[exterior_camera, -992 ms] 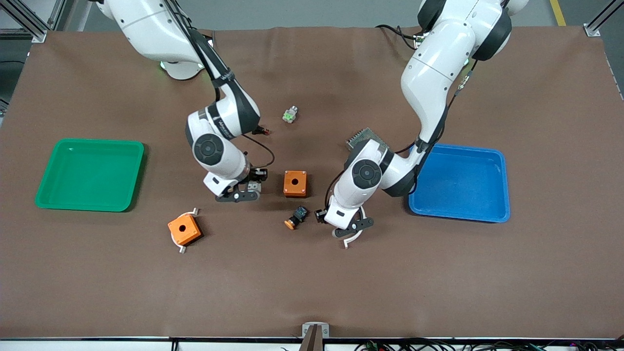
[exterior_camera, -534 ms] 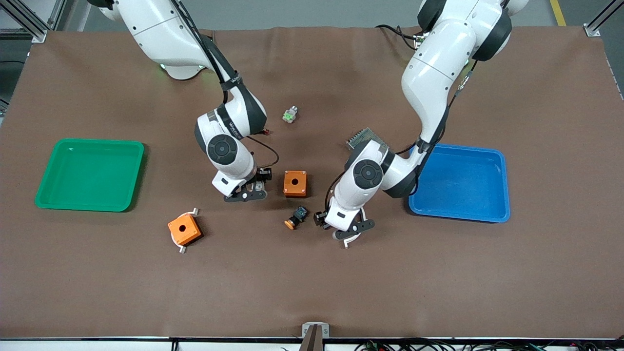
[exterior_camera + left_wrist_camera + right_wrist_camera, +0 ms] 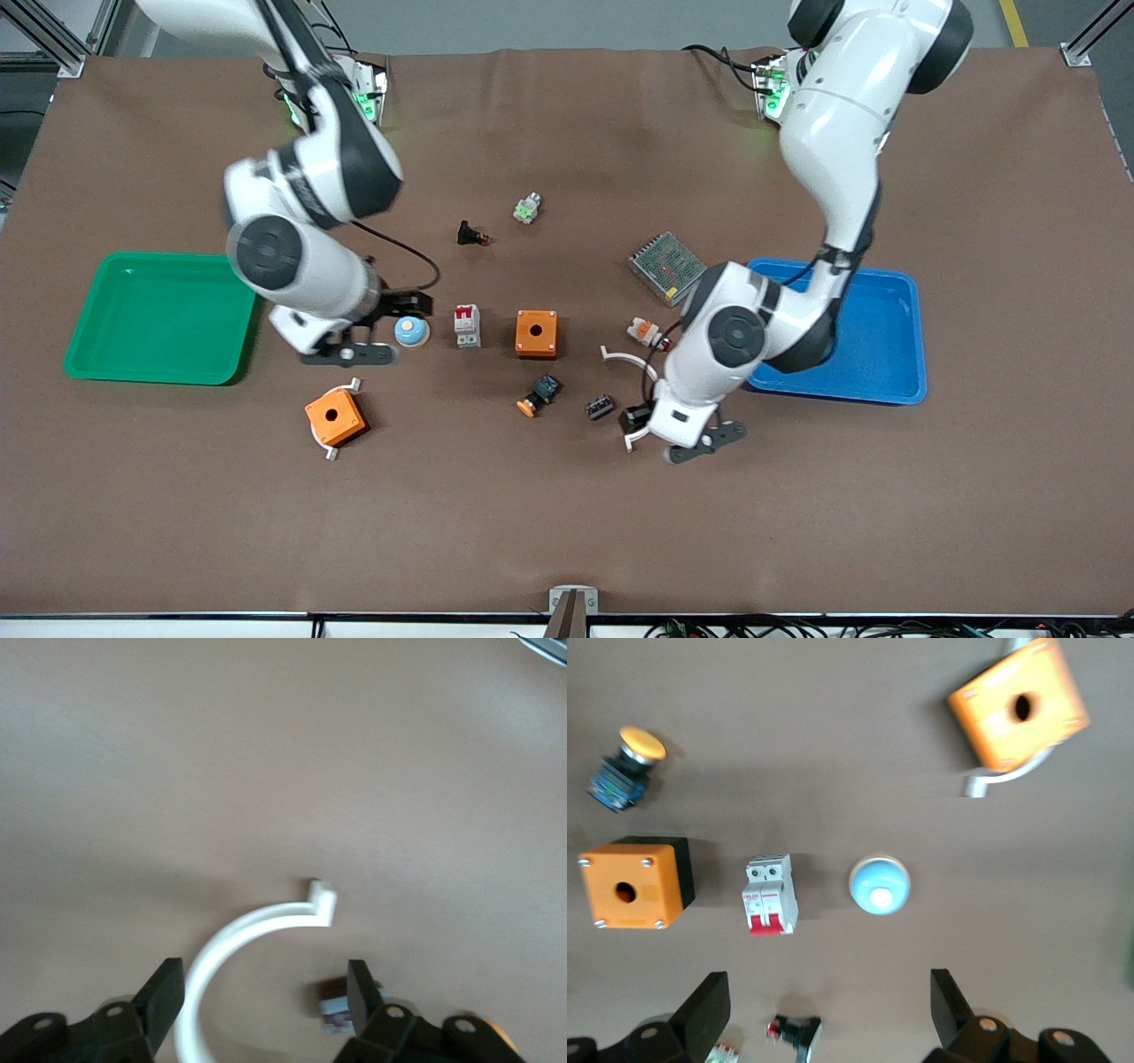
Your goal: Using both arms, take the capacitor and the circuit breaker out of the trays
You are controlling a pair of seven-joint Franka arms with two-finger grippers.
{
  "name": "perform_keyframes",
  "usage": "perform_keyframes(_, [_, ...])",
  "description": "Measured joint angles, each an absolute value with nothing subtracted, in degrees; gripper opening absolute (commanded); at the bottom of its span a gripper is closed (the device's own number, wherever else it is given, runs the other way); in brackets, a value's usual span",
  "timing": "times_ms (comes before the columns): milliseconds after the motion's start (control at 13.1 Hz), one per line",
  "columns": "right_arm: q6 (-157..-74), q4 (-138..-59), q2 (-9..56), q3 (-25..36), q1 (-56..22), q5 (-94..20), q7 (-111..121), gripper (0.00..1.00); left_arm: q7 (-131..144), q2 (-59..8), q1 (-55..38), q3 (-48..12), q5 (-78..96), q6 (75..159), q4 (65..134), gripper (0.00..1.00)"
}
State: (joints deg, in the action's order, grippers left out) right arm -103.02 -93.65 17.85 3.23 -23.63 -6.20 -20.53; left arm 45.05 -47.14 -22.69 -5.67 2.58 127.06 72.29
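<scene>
Right gripper (image 3: 347, 354) hangs over brown table (image 3: 567, 514) beside small blue dome (image 3: 411, 331), fingers wide apart, empty. Left gripper (image 3: 687, 447) hangs low near tiny dark capacitor (image 3: 600, 407), likewise spread and empty. White-grey breaker with red band (image 3: 466, 324) lies beside the dome.

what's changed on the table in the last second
Both arms pulled away empty: the right tool swung toward the green tray, uncovering the breaker; the left tool backed off toward the blue tray, uncovering the capacitor. Both tools are open. The loose parts stayed put.

Bright even light, soft shadows, blurred wrist views
</scene>
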Motion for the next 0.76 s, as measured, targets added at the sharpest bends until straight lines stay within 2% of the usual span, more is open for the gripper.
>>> perform_keyframes(305, [-96.02,-92.36,9.86,3.37,-16.41,-5.78,-15.49,1.00,34.80,-39.13,-16.46,-5.76,2.56,112.29,72.97,0.88])
perform_keyframes(458, [-93.35,-92.36,6.10,3.43,-11.69,-5.66,-8.97,1.00,27.34,-34.72,-13.15,-5.73,2.54,106.54,74.43,1.00])
perform_keyframes(763, [-89.37,-92.43,1.71,3.50,-4.15,-4.23,-1.07,1.00,15.63,-25.00,-5.13,-5.68,1.09,95.02,78.09,1.00])
